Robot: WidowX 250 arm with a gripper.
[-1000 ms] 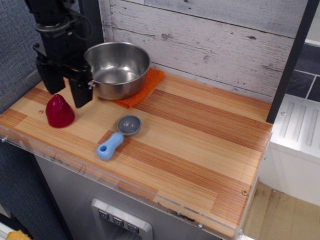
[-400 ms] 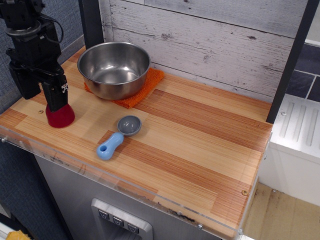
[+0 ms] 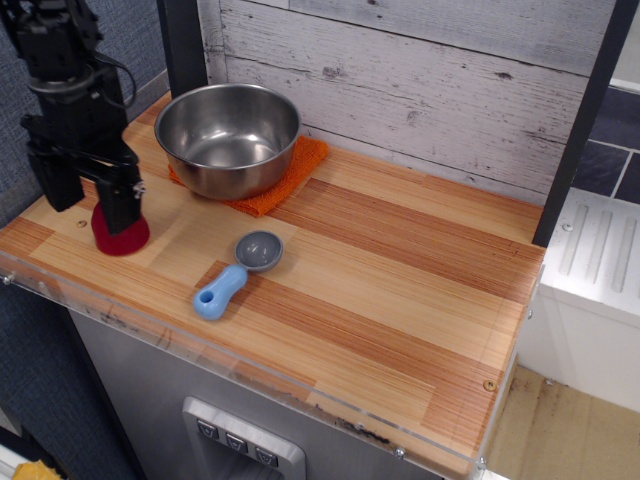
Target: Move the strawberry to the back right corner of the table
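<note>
One steel bowl [image 3: 228,136] on one orange cloth [image 3: 290,178] at back left of table [image 3: 400,290], against whitewashed plank wall [image 3: 420,80]. One blue-handled grey scoop [image 3: 237,272] lying front of bowl, toward table middle. Right half of planks bare out to back right corner. One strawberry [image 3: 120,234] near front left edge, only base visible, top hidden behind gripper [image 3: 92,202]. Black fingers [image 3: 122,203] spread apart, lowered, one in front of strawberry, the other off to its left; contact not discernible.
</note>
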